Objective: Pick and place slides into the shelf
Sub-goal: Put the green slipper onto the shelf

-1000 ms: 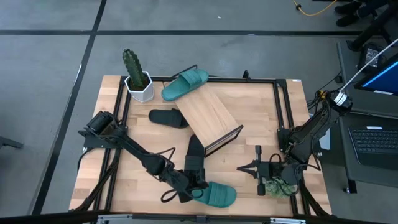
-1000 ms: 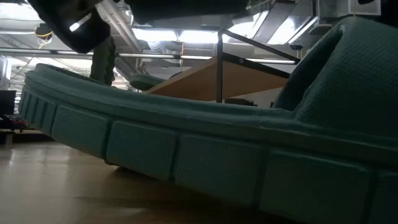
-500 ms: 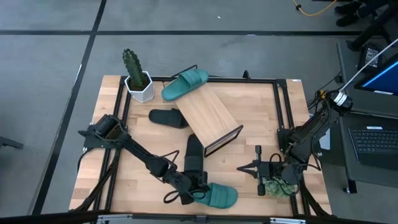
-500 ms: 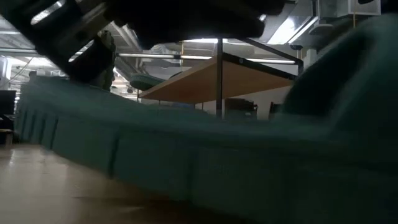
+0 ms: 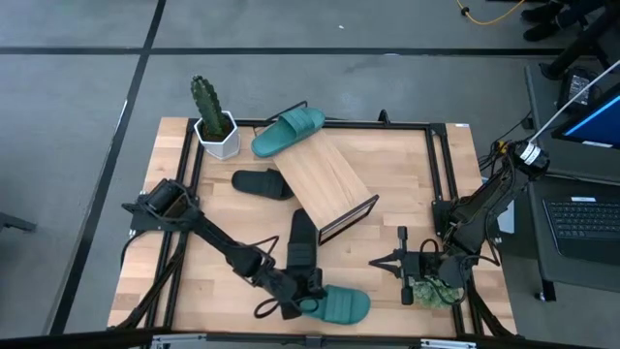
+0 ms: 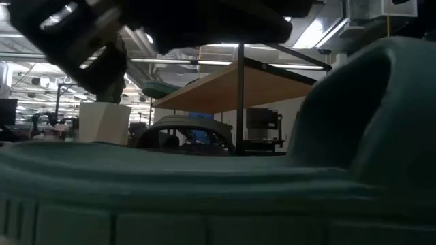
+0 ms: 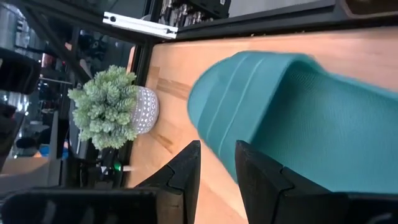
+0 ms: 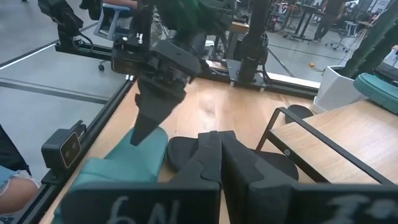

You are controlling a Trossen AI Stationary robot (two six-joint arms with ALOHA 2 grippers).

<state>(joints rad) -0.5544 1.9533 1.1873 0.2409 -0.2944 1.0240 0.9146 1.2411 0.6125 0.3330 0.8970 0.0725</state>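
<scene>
Pick step in hand. Left gripper [image 5: 302, 302] is at the heel of a teal slide [image 5: 339, 305] by the table's front edge; whether its fingers clamp the slide, cannot tell. Right gripper [image 5: 402, 264] waits, fingers together, near the front right corner. Next: lift and carry to the shelf [image 5: 325, 181] at mid-table.

A teal-green slide [image 7: 305, 118] lies on the wooden tabletop [image 7: 186, 81], right in front of the left gripper [image 7: 217, 163], whose two dark fingers [image 7: 186, 171] stand a little apart. Beyond it sits a small bushy green plant [image 7: 107, 107] in a dotted grey pot [image 7: 144, 109].
</scene>
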